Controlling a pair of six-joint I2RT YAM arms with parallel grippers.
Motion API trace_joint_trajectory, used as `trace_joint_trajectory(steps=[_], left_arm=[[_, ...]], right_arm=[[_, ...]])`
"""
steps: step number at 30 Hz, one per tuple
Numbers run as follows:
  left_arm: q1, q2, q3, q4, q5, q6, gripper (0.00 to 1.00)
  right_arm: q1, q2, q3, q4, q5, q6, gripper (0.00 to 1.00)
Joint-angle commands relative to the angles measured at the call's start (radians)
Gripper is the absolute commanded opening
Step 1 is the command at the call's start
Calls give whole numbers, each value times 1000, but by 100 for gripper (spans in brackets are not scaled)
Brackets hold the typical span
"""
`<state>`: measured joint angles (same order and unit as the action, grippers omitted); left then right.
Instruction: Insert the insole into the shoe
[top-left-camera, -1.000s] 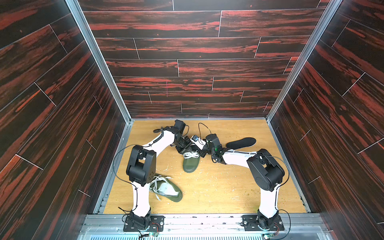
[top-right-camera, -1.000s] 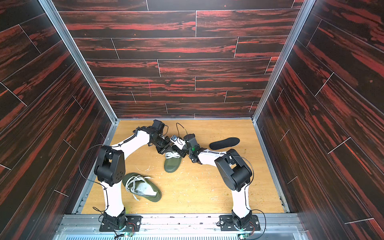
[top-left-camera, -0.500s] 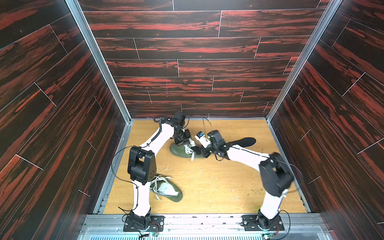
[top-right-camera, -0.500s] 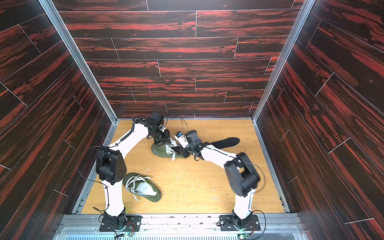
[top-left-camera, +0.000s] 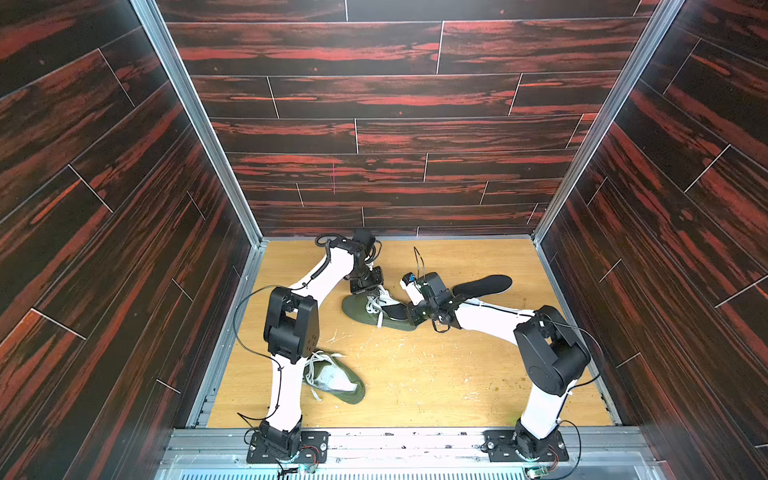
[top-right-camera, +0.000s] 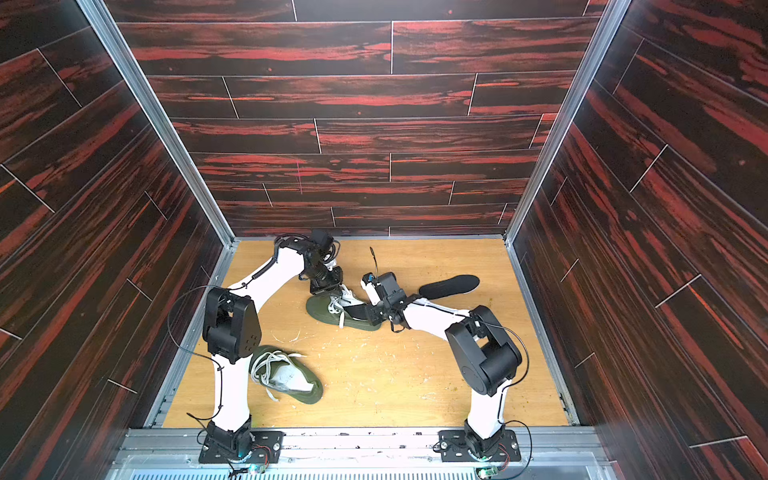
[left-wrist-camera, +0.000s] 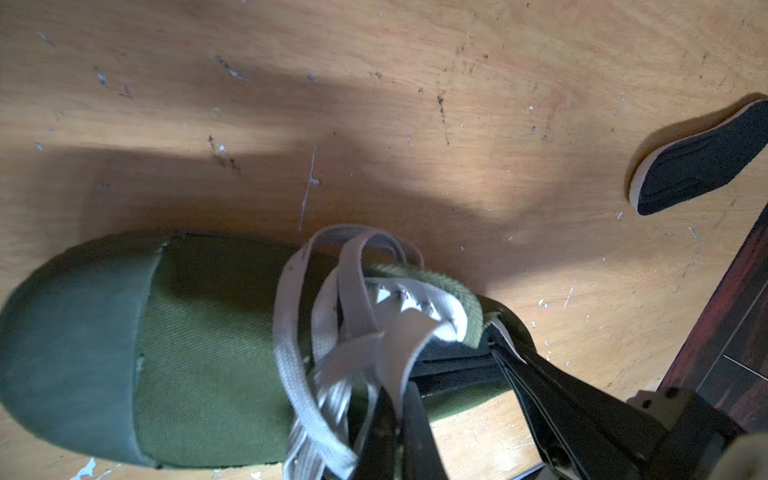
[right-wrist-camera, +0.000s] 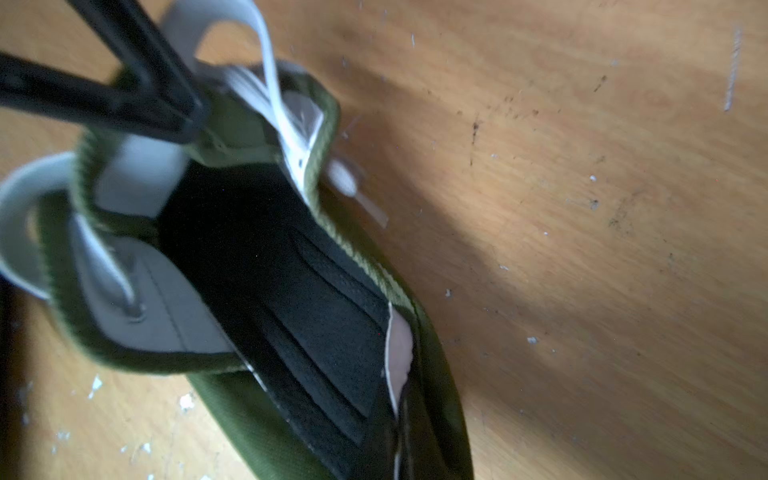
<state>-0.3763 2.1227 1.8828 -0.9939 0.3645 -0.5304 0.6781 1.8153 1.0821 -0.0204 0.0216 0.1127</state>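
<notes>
- Green canvas shoe (top-left-camera: 361, 318): left gripper (left-wrist-camera: 397, 411) clamps shut at the laces (left-wrist-camera: 297, 332), apparently to hold the mouth open.
- Black insole (right-wrist-camera: 291, 291): right gripper (left-wrist-camera: 496, 338) pinches its heel end, apparently to feed it inward.

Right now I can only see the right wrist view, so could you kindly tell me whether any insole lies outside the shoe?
Observer: Yes, a loose insole lies flat on the table, apart from the shoe and to its right.
Operator: Thank you. Is there another shoe about?
Observer: Yes, a second shoe lies toward the table's front left, with neither gripper on it.
Operator: Which way does my shoe's toe point?
Observer: Its toe cap points toward the robot's left.
</notes>
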Motion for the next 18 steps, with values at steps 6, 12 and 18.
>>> trace_joint_trajectory(steps=[6,12,18], left_arm=[[-6,-25,13,-17,42,38,0],[-7,-41,19,-2,54,39,0],[-6,-68,-3,41,40,-3,0]], right_arm=[[47,22,-17,59,4,-75,0],[75,68,19,-120,42,-68,0],[107,114,84,-343,62,19,5]])
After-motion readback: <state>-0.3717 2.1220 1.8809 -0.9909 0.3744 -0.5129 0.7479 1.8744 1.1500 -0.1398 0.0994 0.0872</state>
